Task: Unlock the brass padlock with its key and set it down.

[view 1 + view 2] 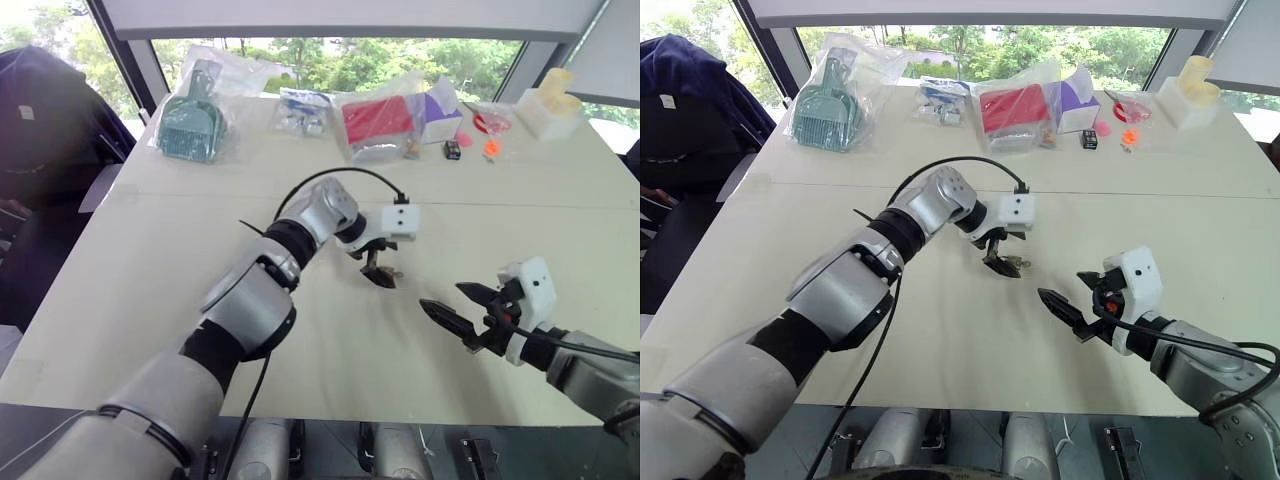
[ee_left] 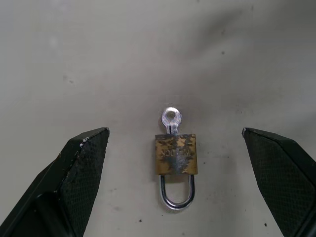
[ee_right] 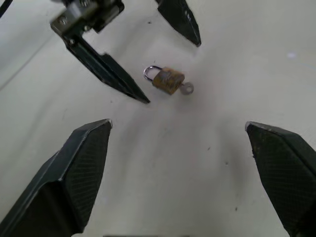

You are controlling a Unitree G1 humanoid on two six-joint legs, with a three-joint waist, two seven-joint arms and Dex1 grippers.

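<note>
Hovered with left end effector spread wide over brass padlock lying flat on table, key seated at its 12 o'clock, right end effector likewise agape nearby; risked skidding so small a lock sideways on closing.

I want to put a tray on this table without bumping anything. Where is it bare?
Bare: the near table between the left gripper and the edge. Crowded: the far edge, with bagged items, and the centre, where the brass padlock lies between open fingers.
</note>
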